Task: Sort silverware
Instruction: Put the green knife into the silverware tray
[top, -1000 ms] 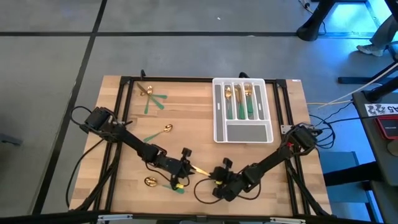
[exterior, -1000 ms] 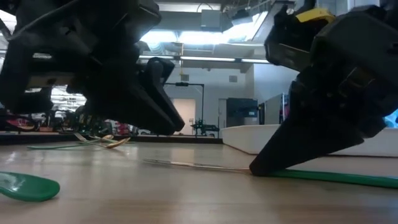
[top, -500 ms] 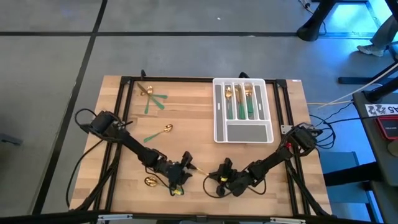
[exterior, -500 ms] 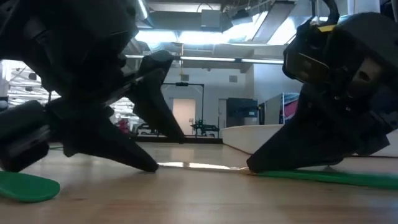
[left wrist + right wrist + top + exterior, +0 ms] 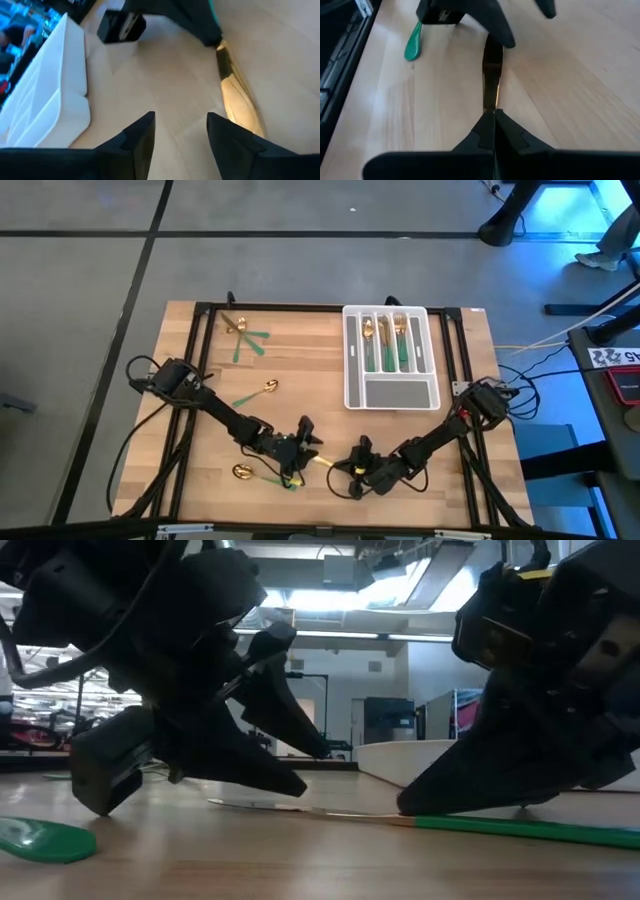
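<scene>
A: What state is the right pincer (image 5: 350,465) in?

B: Clenched; its 2 fingers (image 5: 494,125) meet tip to tip on the knife (image 5: 322,461), about where the gold blade joins the green handle; the knife lies flat on the worktop (image 5: 300,370).

A: Which way does the knife run from that pincer?

B: The blade reaches out ahead of the tips towards the left pincer (image 5: 306,442); in the low view the green handle trails back under the right pincer's body.

A: And the left pincer?

B: Released; its 2 fingers (image 5: 140,137) stand apart with bare wood between them; the blade's far end lies just beside 1 finger; I cannot tell whether they touch.

A: So the 2 pincers face each other?

B: Yes, tip towards tip, near one another, with the blade bridging the gap.

A: Anything else close by?

B: A green handle (image 5: 413,42) lies flat on the worktop just behind the left pincer; its gold head (image 5: 243,472) sits farther back on that side.

A: And the other silverware?

B: 1 spoon (image 5: 262,389) lies alone beyond the left pincer, well apart from it; a small cluster of pieces (image 5: 243,335) sits farther off in the same direction, at the worktop's far corner.

A: The tray?

B: The tray (image 5: 352,370) stands well beyond the right pincer; its 3 narrow slots hold gold-headed, green-handled pieces; the wide cross slot nearer the pincer shows none.
</scene>
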Tool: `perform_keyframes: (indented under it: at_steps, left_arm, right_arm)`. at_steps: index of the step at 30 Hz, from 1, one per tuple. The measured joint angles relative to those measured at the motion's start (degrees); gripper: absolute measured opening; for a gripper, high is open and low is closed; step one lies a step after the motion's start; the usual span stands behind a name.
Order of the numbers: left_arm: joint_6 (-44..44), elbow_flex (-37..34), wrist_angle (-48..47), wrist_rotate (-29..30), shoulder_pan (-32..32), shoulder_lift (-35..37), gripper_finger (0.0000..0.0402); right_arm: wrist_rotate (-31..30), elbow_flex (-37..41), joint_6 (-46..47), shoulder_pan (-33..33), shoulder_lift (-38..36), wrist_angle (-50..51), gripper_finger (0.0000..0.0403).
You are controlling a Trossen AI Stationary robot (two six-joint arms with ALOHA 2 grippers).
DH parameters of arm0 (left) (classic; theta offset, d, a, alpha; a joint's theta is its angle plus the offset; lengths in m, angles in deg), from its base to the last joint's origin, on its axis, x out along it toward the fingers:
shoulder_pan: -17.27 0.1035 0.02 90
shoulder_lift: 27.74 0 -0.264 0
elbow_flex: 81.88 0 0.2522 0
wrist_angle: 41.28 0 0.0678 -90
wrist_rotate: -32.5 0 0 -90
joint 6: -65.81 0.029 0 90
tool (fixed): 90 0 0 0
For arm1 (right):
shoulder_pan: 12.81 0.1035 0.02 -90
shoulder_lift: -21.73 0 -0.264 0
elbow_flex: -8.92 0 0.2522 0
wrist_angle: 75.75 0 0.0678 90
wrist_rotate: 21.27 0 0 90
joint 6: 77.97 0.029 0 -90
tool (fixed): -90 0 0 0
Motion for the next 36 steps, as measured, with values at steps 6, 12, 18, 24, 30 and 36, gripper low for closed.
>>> perform_keyframes:
  at_steps: [6, 12, 18, 24, 30, 36]
  left_arm:
    - [-6.97, -0.35, 2.81, 0.96, -1.27, 0.56, 0.0158]
    - [-15.89, -0.57, 1.51, 0.04, -3.14, 2.51, 0.0146]
    - [-18.63, -0.50, 2.50, -10.24, -3.76, 2.64, 0.0133]
    - [-18.11, -0.39, 2.92, -14.70, -3.40, 2.71, 0.0127]
    - [-17.92, -0.31, 3.07, -18.97, -2.97, 2.84, 0.0127]
    - [-18.03, -0.26, 3.14, -19.16, -3.02, 2.91, 0.0127]
  right_arm:
    - [-0.28, 0.29, -5.94, 0.58, -6.15, 4.60, 0.0001]
    - [-3.47, 0.11, -5.10, 4.23, -11.93, 11.65, 0.0001]
    - [-6.73, 0.00, -3.64, 9.35, -12.86, 13.74, 0.0002]
    - [-7.79, -0.05, -3.25, 10.20, -12.86, 16.60, 0.0013]
    - [-3.73, -0.06, -6.75, 6.12, -12.86, 16.17, 0.0098]
    - [8.65, -2.57, -21.38, 0.70, -8.22, 9.61, 0.0195]
